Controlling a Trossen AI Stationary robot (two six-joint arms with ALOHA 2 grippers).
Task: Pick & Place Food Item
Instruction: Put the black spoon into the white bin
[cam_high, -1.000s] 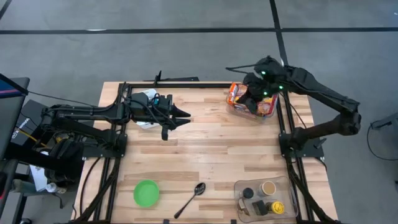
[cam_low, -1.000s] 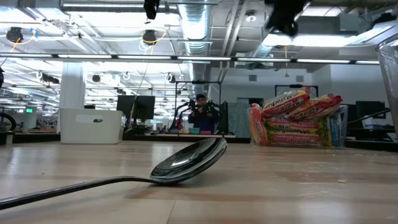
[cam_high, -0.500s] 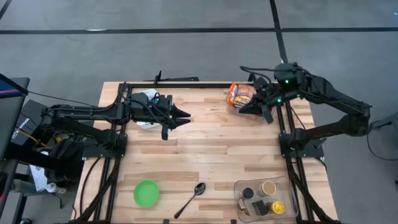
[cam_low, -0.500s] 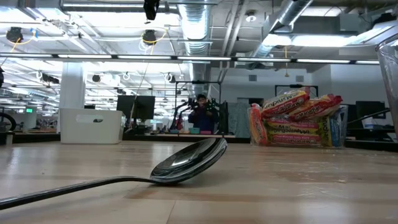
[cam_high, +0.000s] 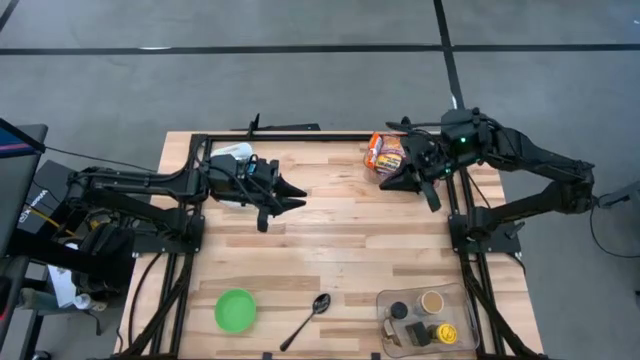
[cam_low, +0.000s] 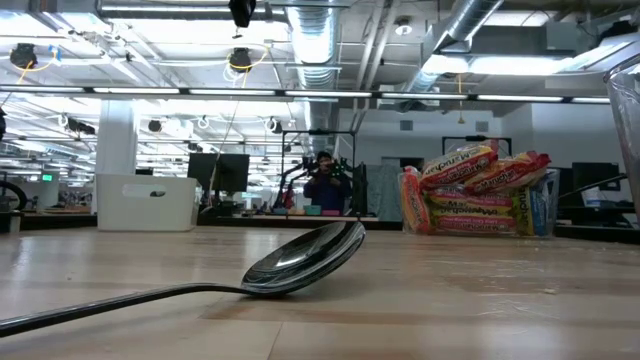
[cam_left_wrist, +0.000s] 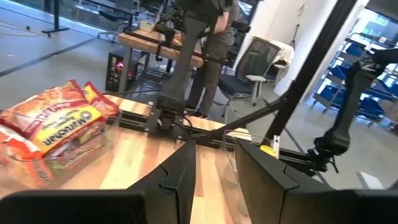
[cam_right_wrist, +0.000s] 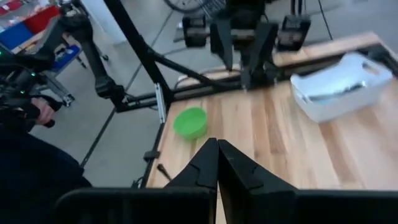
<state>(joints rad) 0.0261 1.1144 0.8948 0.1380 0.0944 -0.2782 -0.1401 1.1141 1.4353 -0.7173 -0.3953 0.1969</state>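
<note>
Noodle packets (cam_high: 386, 153) sit half hidden behind right claw (cam_high: 383, 183).

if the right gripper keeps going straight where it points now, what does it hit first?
Likely nothing soon. The shut right gripper points across bare table toward the left gripper, the first thing in line; the white bin sits off to one side. Height is unclear, so it may pass above.

One camera hangs high and looks straight down on the whole table (cam_high: 340, 250). One sits low, right behind the spoon (cam_low: 300, 262). Each wrist camera looks across the table. High and low both show the noodle packets (cam_high: 385, 153).
</note>
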